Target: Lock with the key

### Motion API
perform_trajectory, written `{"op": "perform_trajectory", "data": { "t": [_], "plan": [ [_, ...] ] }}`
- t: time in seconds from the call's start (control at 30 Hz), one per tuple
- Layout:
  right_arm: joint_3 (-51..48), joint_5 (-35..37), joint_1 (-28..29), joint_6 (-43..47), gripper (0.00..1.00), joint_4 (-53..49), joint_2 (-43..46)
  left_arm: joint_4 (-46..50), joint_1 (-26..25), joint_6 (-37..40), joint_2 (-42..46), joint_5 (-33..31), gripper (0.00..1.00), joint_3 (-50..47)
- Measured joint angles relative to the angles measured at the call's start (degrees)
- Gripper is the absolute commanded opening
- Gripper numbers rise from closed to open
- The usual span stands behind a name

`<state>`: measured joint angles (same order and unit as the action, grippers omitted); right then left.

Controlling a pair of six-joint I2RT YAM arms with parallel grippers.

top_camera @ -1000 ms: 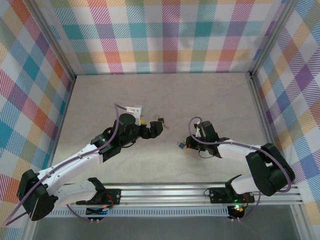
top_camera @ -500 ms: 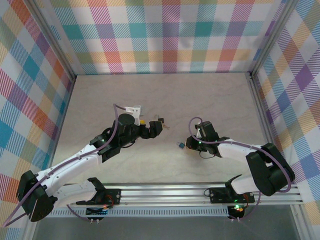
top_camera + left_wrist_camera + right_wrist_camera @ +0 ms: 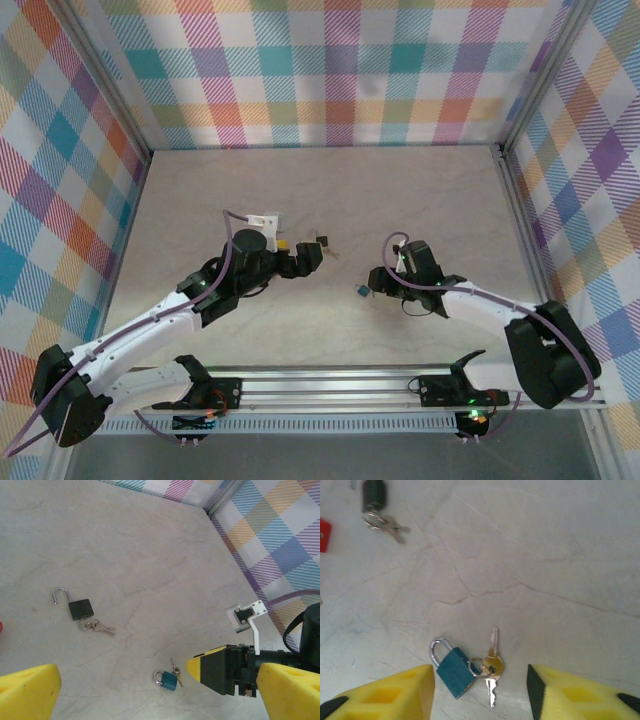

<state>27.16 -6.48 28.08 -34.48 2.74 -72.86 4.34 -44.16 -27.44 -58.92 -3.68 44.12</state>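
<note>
A small blue padlock (image 3: pixel 454 672) lies flat on the table, its shackle looking pushed in. The key (image 3: pixel 491 689), thin and silver, lies on a ring with a brass-coloured one (image 3: pixel 493 656) at the padlock's foot. My right gripper (image 3: pixel 480 692) hovers just above them, open, with its yellow fingers (image 3: pixel 395 690) on either side and touching nothing. From above, the blue padlock (image 3: pixel 359 291) sits just left of the right gripper (image 3: pixel 373 284). My left gripper (image 3: pixel 316 258) is wide open and empty, looking down at the blue padlock (image 3: pixel 166 680).
A black padlock (image 3: pixel 80 609) with its shackle swung open lies further out, a second pair of keys (image 3: pixel 100 627) beside it. A red padlock (image 3: pixel 323 535) peeks in at the left edge. The right gripper's finger (image 3: pixel 200 667) reaches into the left wrist view. Checked walls enclose the table.
The right gripper's jaws have spread from shut to open over the blue padlock and keys. The left arm has barely shifted and its gripper stays open.
</note>
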Motion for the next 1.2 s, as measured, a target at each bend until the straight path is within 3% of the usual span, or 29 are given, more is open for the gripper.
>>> {"op": "perform_trajectory", "data": {
  "t": [0.1, 0.13, 0.3, 0.53, 0.7, 1.0, 1.2],
  "plan": [
    [-1.36, -1.20, 0.00, 0.63, 0.76, 1.86, 2.43, 0.04, 0.00, 0.00, 1.11, -0.50, 1.00, -0.68],
    [-1.46, -1.70, 0.00, 0.83, 0.86, 2.12, 2.78, 0.09, 0.00, 0.00, 1.62, -0.76, 1.00, -0.94],
    [-1.33, -2.03, 0.00, 0.70, 0.99, 1.36, 3.63, 0.13, 0.00, 0.00, 4.52, -2.38, 1.00, -2.01],
    [3.10, 0.74, 0.02, 0.26, 0.99, -5.46, 8.52, 2.78, 0.04, -1.42, 9.53, -4.28, 1.00, -2.45],
    [9.05, 3.15, 1.16, -0.04, 0.99, -9.99, 8.37, 9.97, 0.04, -2.38, 12.52, -6.29, 1.00, -0.39],
    [21.51, 7.45, 6.97, -0.42, 0.99, -17.07, -1.62, 26.69, 0.07, -0.92, 14.34, -13.09, 1.00, 12.39],
    [29.92, 9.31, 9.75, -0.35, 0.99, -20.04, -8.92, 35.39, 0.11, 5.01, 16.33, -19.76, 1.00, 19.37]
  ]
}}
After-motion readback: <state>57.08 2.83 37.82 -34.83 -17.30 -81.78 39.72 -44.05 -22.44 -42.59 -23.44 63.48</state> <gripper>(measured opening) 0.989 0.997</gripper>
